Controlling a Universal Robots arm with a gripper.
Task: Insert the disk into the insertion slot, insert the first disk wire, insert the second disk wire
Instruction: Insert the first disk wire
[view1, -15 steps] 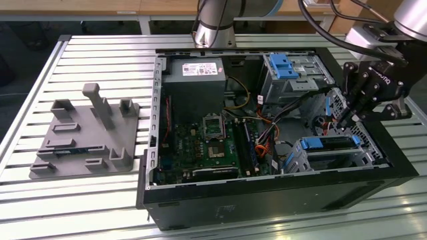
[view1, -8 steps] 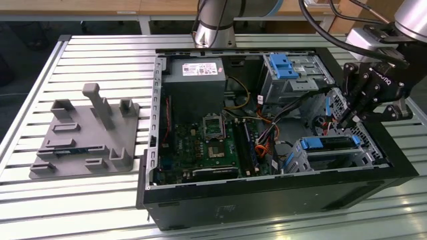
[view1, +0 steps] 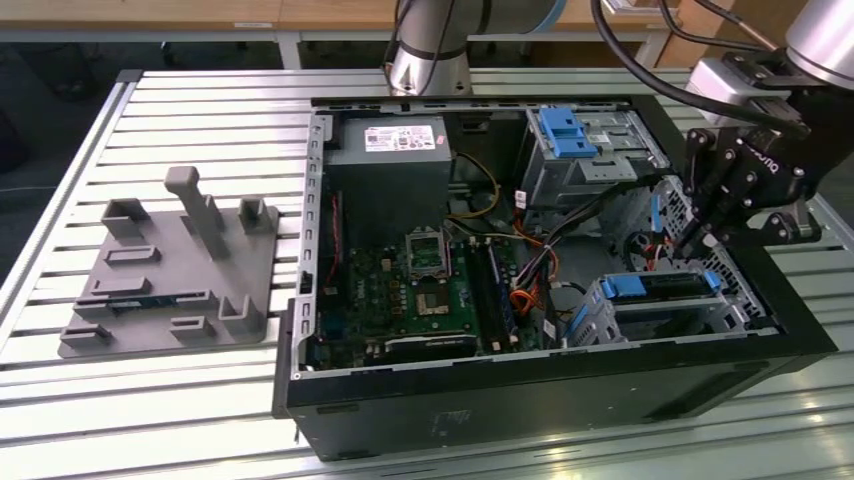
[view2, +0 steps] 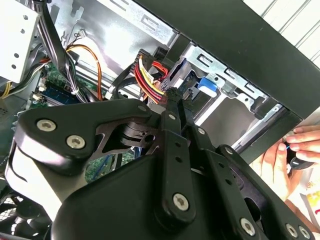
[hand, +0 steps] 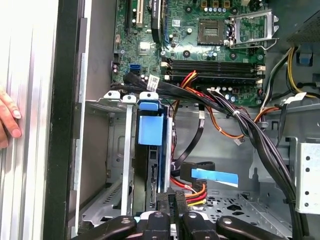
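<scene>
Open floor beside the insertion slot (hand: 117, 150), narrowed by red-yellow wires (hand: 192, 192) and black cables (hand: 240, 120).

The disk (hand: 149, 131) sits in a bright blue plastic carrier, smooth with a slight sheen. The insertion slot (hand: 116, 165) is thin silver sheet metal with a dull, brushed look. The gripper (view2: 173, 93) is matt black, perhaps coated metal, with shiny steel screws. The computer case (view1: 534, 395) is matt black. The table (view1: 174, 400) is ribbed, glossy metal.
</scene>
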